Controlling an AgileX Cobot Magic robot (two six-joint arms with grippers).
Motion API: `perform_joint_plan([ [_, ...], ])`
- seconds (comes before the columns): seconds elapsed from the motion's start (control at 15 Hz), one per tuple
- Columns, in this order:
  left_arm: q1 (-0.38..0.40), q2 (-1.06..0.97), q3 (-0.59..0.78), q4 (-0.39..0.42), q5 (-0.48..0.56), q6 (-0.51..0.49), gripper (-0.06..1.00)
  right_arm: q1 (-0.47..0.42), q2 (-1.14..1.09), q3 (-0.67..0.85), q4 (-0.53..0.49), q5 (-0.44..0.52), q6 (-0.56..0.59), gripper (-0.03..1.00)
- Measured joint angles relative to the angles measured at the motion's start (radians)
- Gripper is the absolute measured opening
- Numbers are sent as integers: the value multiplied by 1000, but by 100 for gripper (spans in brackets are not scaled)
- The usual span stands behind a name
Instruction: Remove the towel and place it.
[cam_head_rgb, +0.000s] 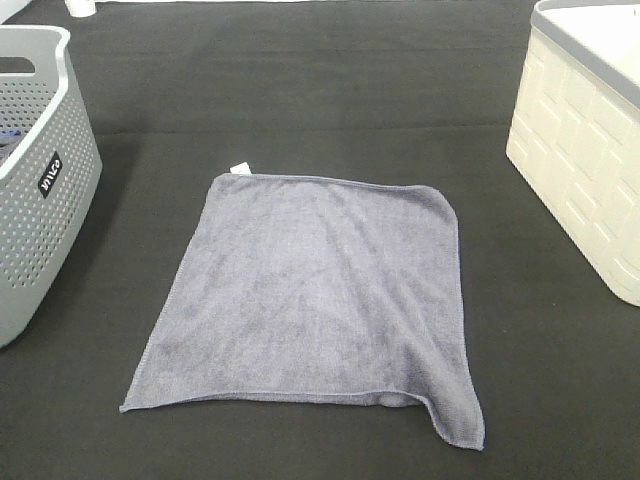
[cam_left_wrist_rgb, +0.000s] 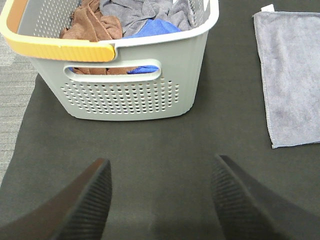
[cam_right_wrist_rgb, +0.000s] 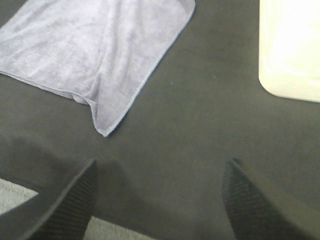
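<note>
The grey-lavender towel (cam_head_rgb: 315, 295) lies spread flat on the black mat in the middle of the exterior high view, with a small white tag (cam_head_rgb: 240, 167) at its far left corner and its near right corner rumpled. The towel also shows in the left wrist view (cam_left_wrist_rgb: 292, 70) and in the right wrist view (cam_right_wrist_rgb: 95, 55). My left gripper (cam_left_wrist_rgb: 160, 192) is open and empty above bare mat, in front of the grey basket and left of the towel. My right gripper (cam_right_wrist_rgb: 160, 195) is open and empty above bare mat, apart from the towel's rumpled corner. Neither gripper shows in the exterior high view.
A grey perforated laundry basket (cam_head_rgb: 40, 180) stands at the left; the left wrist view shows the basket (cam_left_wrist_rgb: 125, 95) with an orange rim part and brown, grey and blue cloths inside. A cream-white bin (cam_head_rgb: 585, 140) stands at the right, also in the right wrist view (cam_right_wrist_rgb: 290, 50).
</note>
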Motion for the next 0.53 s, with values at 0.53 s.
perform_joint_plan([
  [0.53,0,-57,87,-155,-124,92,56,0,-113,55,52,-5,-107,68],
])
